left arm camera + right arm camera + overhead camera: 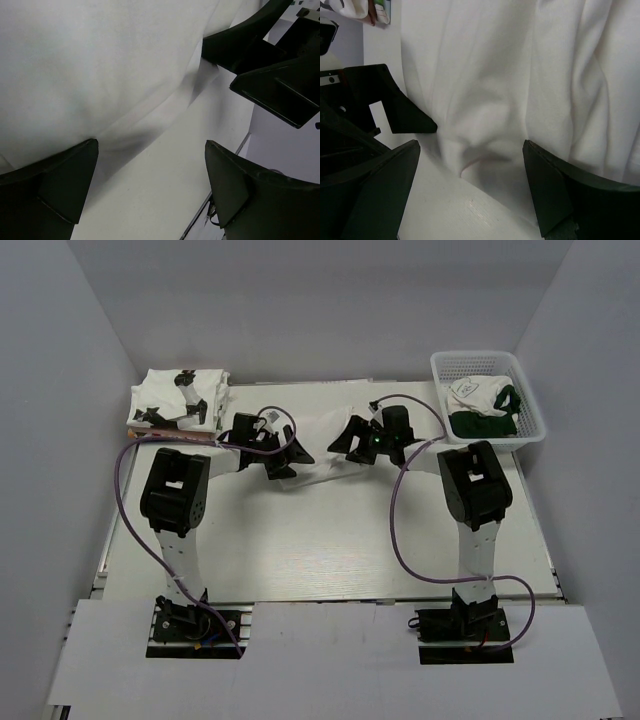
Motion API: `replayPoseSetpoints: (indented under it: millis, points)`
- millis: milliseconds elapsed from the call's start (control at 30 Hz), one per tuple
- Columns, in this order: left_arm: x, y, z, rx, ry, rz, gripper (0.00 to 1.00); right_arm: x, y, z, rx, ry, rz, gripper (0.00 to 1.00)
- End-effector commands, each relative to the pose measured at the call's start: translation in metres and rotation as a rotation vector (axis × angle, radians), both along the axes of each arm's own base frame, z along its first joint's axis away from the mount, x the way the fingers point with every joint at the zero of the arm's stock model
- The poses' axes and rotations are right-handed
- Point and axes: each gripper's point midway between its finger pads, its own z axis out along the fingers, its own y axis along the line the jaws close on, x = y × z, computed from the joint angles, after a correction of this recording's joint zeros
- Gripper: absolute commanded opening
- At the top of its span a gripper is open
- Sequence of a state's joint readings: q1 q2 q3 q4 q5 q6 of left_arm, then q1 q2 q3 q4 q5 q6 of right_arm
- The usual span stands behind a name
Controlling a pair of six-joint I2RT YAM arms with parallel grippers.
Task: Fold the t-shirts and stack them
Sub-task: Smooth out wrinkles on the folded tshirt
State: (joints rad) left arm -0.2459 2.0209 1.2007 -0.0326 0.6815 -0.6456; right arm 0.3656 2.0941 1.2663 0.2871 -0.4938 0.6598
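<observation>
Loose t-shirt (322, 440) (90, 65) (520, 75): plain white, unfolded, lying on table (300, 540) at 12 o'clock from centre. Soft lengthwise creases; near edge rumpled into small ridge, casts shadow.

Folded stack (170, 392): white shirts, black prints facing up, at 10 o'clock corner, edges roughly squared.

Crumpled white shirt (478, 392): pale label patch on top, bunched with dark green cloth (480, 426), inside basket (530, 430) at 2 o'clock.
</observation>
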Motion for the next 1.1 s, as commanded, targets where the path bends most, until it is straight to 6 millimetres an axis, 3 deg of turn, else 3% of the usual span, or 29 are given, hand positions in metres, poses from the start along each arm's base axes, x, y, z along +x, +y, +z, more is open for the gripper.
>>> replayPoseSetpoints:
  millis: [0, 100, 133, 267, 333, 433, 600, 700, 733, 800, 867, 967, 1067]
  points:
    - [-0.035, 0.042, -0.068, 0.176, 0.181, 0.055, 1.0, -0.014, -0.057, -0.061, -0.166, 0.14, -0.116, 0.9]
    - [-0.029, 0.056, -0.06, 0.239, 0.139, 0.095, 1.0, -0.02, -0.071, -0.068, -0.216, 0.146, -0.12, 0.9]
    - [-0.027, 0.063, -0.059, 0.262, 0.137, 0.121, 1.0, -0.018, -0.074, -0.059, -0.225, 0.118, -0.123, 0.9]
    - [-0.021, 0.076, -0.05, 0.319, 0.11, 0.152, 1.0, -0.021, -0.098, -0.055, -0.312, 0.097, -0.151, 0.9]
    - [-0.022, 0.077, -0.047, 0.323, 0.102, 0.145, 1.0, -0.021, -0.108, -0.045, -0.348, 0.062, -0.135, 0.9]
    - [-0.016, 0.072, -0.038, 0.3, 0.075, 0.126, 1.0, -0.018, -0.106, -0.026, -0.358, 0.002, -0.101, 0.9]
    - [0.001, 0.058, -0.007, 0.277, -0.002, 0.102, 1.0, -0.026, -0.077, 0.034, -0.257, -0.12, -0.014, 0.9]
    - [0.011, 0.05, 0.033, 0.246, -0.092, 0.098, 1.0, -0.037, -0.063, 0.07, -0.213, -0.198, 0.029, 0.9]
    - [0.01, 0.048, 0.043, 0.234, -0.112, 0.095, 1.0, -0.047, -0.055, 0.07, -0.197, -0.195, 0.063, 0.9]
    - [0.014, 0.042, 0.078, 0.195, -0.2, 0.098, 1.0, -0.054, -0.043, 0.089, -0.145, -0.242, 0.093, 0.9]
    - [0.011, 0.033, 0.094, 0.157, -0.245, 0.084, 1.0, -0.065, -0.027, 0.095, -0.083, -0.244, 0.141, 0.9]
    - [0.01, 0.025, 0.101, 0.122, -0.273, 0.068, 1.0, -0.075, -0.008, 0.086, -0.019, -0.225, 0.186, 0.9]
    - [0.013, 0.022, 0.077, 0.124, -0.212, 0.059, 1.0, -0.077, 0.005, 0.06, -0.007, -0.159, 0.214, 0.9]
